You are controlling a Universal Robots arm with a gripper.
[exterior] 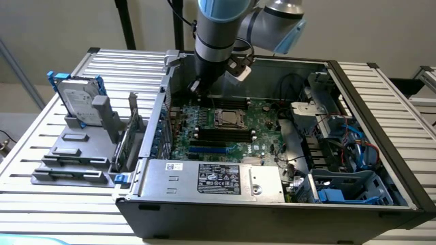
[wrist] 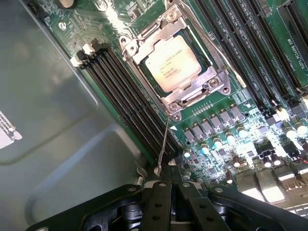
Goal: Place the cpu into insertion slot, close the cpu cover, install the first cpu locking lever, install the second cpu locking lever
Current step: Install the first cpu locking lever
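The cpu (wrist: 173, 62), a square chip with a silvery top, lies in the socket on the green motherboard. The silvery cpu cover (wrist: 144, 41) lies closed around the chip, hiding the insertion slot beneath them. One thin wire locking lever (wrist: 226, 57) lies flat along one side of the socket. A second lever (wrist: 164, 144) sticks up from the socket's corner, and its free end reaches almost to my fingertips. My gripper (wrist: 166, 190) is shut, black fingers together. In the exterior view the gripper (exterior: 199, 87) hangs inside the open computer case, just behind the socket (exterior: 228, 118).
Long black memory slots (wrist: 125, 91) flank the socket. A grey case wall (wrist: 48, 96) stands close beside the gripper. The power supply (exterior: 211, 178) fills the case's front; cables and a drive cage (exterior: 340, 153) crowd the exterior view's right. A hard drive (exterior: 78, 99) stands outside.
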